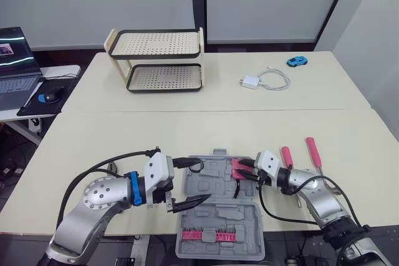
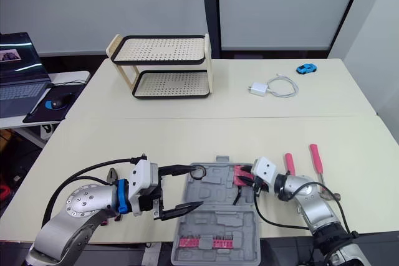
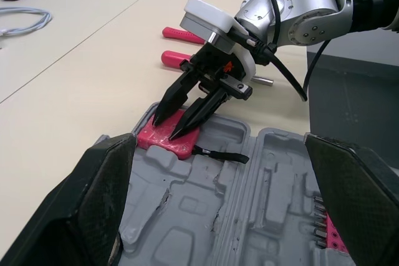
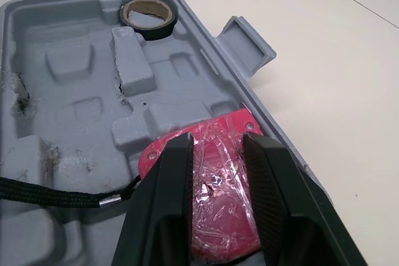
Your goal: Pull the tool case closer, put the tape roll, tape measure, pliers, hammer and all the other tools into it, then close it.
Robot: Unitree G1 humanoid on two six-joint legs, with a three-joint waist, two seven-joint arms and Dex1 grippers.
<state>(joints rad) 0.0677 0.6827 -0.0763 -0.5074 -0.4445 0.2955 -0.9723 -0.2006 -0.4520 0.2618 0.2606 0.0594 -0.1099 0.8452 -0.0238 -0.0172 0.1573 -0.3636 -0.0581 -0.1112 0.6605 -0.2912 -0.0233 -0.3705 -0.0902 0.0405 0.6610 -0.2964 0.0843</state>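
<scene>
Grey moulded plastic, the tool case (image 1: 215, 216) lies open flat at the near edge of the desk (image 1: 187, 123), between the two arms. Its tray is cut into shaped recesses, a few with cracked, ragged edges. A row of bits in a pink holder (image 1: 209, 235) sits along the half nearest the robot.

In the far half, the black tape roll (image 4: 148, 19) with its brown cardboard core lies flat in the corner recess on the robot's left. The pinkish-red tape measure (image 4: 218, 185), wrapped in crinkled clear film, sits in the opposite far corner, its black wrist strap (image 3: 221, 155) trailing across the tray.

The right hand (image 3: 165, 128) reaches in at a low slant to the tape measure, fingers a little apart, tips resting on its top face rather than clamped round it. The left hand (image 2: 193, 186) is spread wide and empty over the case's left edge.

Two pink-handled tools (image 1: 287, 155) lie on the desk just right of the case, beside the right arm.
</scene>
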